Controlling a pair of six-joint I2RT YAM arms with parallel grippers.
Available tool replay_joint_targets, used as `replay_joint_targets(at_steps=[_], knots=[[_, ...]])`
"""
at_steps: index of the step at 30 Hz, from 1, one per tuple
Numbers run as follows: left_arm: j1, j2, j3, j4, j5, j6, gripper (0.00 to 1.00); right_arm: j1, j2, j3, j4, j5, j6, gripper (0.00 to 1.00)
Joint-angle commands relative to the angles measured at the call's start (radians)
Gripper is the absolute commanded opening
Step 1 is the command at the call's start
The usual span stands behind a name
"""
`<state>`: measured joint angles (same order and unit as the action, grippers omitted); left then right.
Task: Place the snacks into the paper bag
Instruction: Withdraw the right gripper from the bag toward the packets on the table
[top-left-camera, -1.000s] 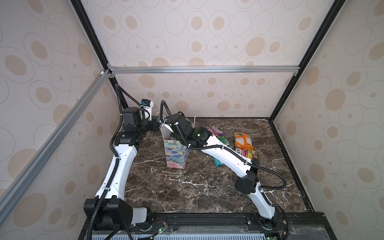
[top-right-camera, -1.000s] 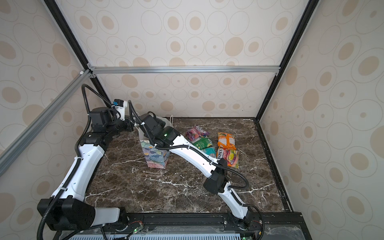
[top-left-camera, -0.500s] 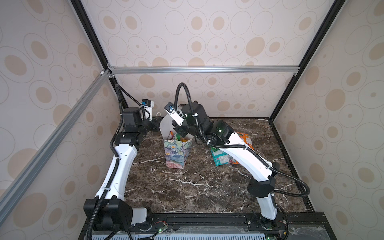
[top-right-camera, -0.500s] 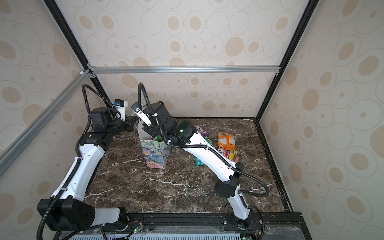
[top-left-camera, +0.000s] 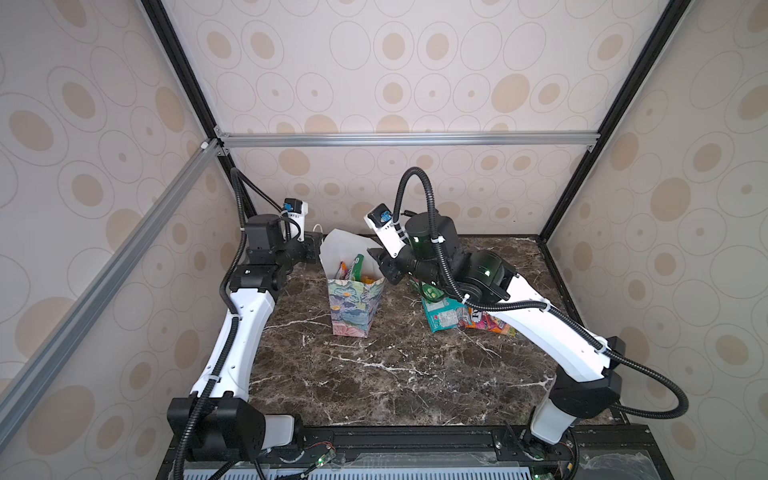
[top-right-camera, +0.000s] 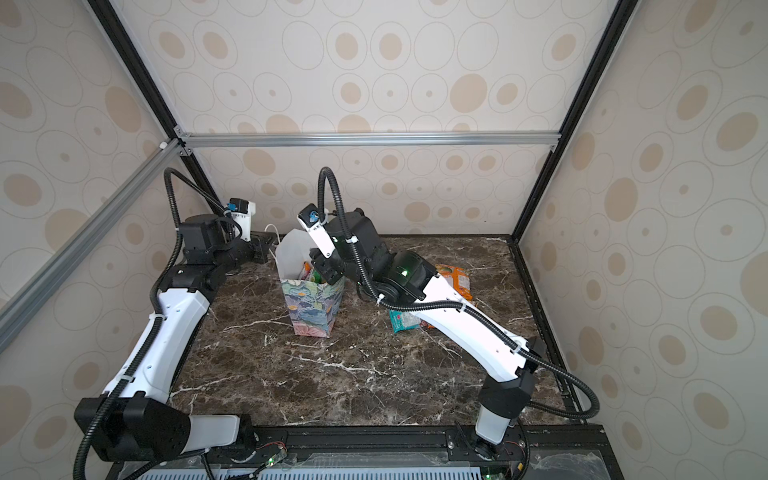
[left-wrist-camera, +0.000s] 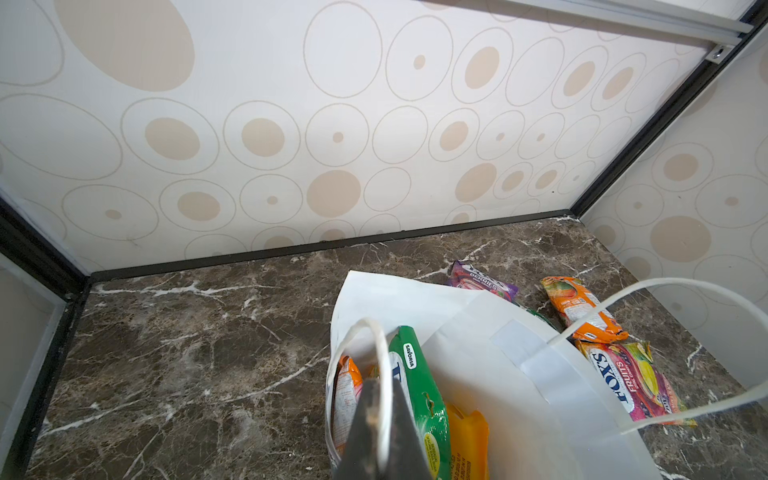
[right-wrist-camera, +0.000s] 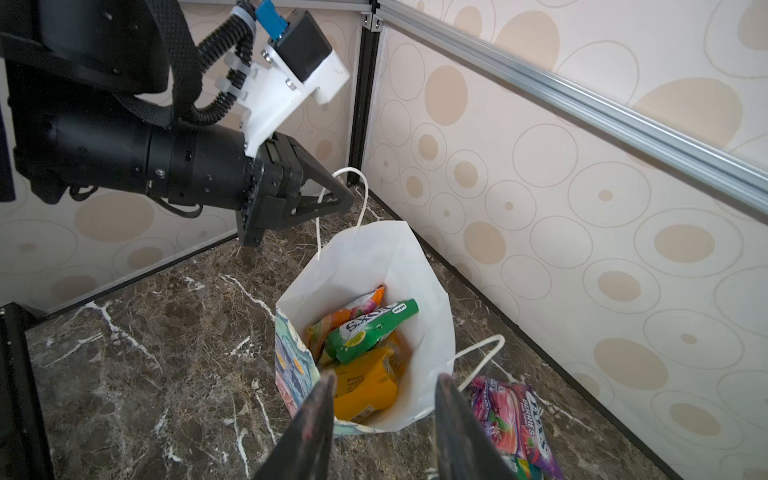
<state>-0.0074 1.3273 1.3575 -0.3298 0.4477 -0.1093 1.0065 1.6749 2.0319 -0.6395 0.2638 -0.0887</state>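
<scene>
Robot arms at work on a dark brown marble tabletop (top-left-camera: 395, 374): an upright paper gift bag (top-left-camera: 351, 309), pastel floral outside and plain white inside, stands toward the back wall, mouth open; the left gripper (right-wrist-camera: 343, 199), jaws together, is clamped on a thin white cord handle (right-wrist-camera: 363, 187) at the bag's left side in both top views; the right gripper (right-wrist-camera: 384, 419) hangs just above the bag's opposite rim, jaws apart and holding nothing; the other cord handle (right-wrist-camera: 478, 357) droops loose outside that rim.

Inside the bag a green crinkly plastic packet (right-wrist-camera: 370, 328) marked FOX'S leans across a yellow plastic packet (right-wrist-camera: 365, 386), an orange plastic packet (right-wrist-camera: 345, 316) tucked beside them.

On the tabletop to the right of the bag lie a pink-purple packet marked BERRIES (right-wrist-camera: 511, 415), just beside the bag; a teal packet (top-left-camera: 442, 316); a second orange packet (left-wrist-camera: 582, 307); and a multicoloured packet marked FOX'S FRUITS (left-wrist-camera: 631, 382), touching the second orange one; in both top views the right arm partly hides this group.
</scene>
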Motion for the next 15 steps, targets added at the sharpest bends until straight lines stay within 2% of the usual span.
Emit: replay_joint_targets(at_steps=[1,6,10,15], knots=[[-0.004,-0.037,0.015,0.037,0.051,-0.007,0.02,-0.005,-0.098,-0.102,0.026,0.079,0.104,0.44],[-0.004,-0.057,-0.01,0.066,0.063,-0.014,0.04,-0.005,-0.274,-0.389,0.07,0.158,0.231,0.46],[-0.003,-0.038,0.0,0.057,0.093,-0.014,0.03,-0.014,-0.359,-0.501,0.004,0.273,0.324,0.47],[-0.003,-0.028,-0.004,0.059,0.077,-0.011,0.03,-0.093,-0.471,-0.654,-0.025,0.278,0.432,0.48]])
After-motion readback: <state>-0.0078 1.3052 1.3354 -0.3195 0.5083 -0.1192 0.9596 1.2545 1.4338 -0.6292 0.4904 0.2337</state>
